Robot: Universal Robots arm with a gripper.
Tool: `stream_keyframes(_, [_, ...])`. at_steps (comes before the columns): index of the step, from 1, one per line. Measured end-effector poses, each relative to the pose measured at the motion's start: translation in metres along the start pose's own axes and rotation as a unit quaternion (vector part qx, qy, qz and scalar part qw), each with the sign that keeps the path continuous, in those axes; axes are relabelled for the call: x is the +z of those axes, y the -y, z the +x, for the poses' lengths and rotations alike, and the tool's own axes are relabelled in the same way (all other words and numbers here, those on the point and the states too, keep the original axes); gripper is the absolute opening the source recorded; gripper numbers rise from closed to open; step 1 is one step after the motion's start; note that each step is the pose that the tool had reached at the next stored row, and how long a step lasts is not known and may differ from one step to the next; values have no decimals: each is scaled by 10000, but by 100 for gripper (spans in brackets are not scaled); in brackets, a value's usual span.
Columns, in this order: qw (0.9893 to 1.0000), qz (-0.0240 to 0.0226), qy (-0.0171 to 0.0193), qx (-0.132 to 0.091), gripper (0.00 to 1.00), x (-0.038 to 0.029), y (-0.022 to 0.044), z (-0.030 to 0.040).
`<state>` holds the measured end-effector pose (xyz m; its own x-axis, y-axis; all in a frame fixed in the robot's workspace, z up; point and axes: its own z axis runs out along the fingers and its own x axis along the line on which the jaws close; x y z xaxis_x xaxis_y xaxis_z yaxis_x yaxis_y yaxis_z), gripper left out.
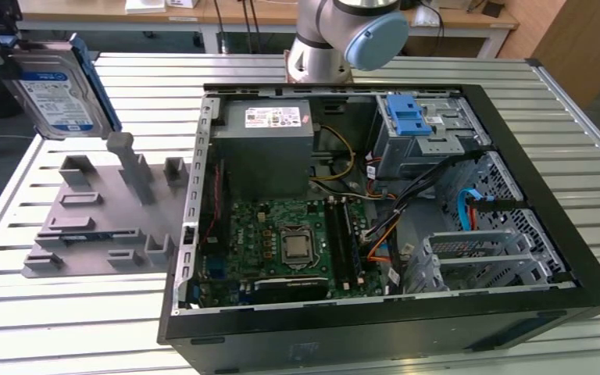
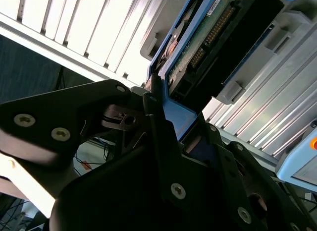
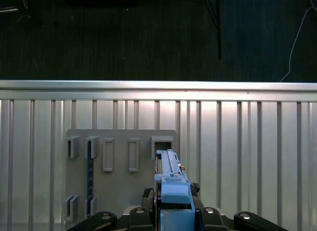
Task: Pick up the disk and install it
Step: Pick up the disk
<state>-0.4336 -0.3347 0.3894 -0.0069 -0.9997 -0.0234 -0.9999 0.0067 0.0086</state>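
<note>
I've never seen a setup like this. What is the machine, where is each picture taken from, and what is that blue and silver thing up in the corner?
The machine is one robot arm; its base shows at the top of the exterior view, by a slatted metal table. That view comes from a camera off the arm, looking down at the table. The two wrist views come from cameras riding near the arm's end, so they show its gripper close up. On the table lie an open computer case and, at the exterior view's left, a grey holder plate. The gripper is shut on the disk, a hard drive in a blue frame, held in the air above that plate.
</note>
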Motion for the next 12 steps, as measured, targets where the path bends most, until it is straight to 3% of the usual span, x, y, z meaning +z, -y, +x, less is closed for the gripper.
stream_keyframes(12, [10000,-1,-1,0,36,-39,0,-1])
